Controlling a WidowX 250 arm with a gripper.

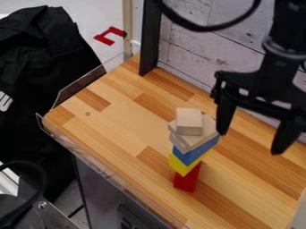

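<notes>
Black metal plate (51,216) with a bolt, below the table's left corner. Clear plastic guard (95,163), along the near edge of the butcher-block tabletop (113,120).

Block tower, one, standing on the tabletop, in from the near edge. Contents, bottom to top: red block (186,180), upright; yellow block (182,165); blue block (195,151); unpainted wooden pieces (188,141), set askew; small unpainted wooden block (189,120), at the summit.

Gripper (250,143), black, two-fingered: hanging over the tabletop on the tower's right side, fingers spread wide, nothing between them; one fingertip near the upper blocks.

Black fabric (42,76) with a white mark, beyond the left corner. Black upright post (150,38), at the far edge. Whitewashed plank wall (206,49), behind that edge. Red angular marking (106,36), on the floor past the far left.
</notes>
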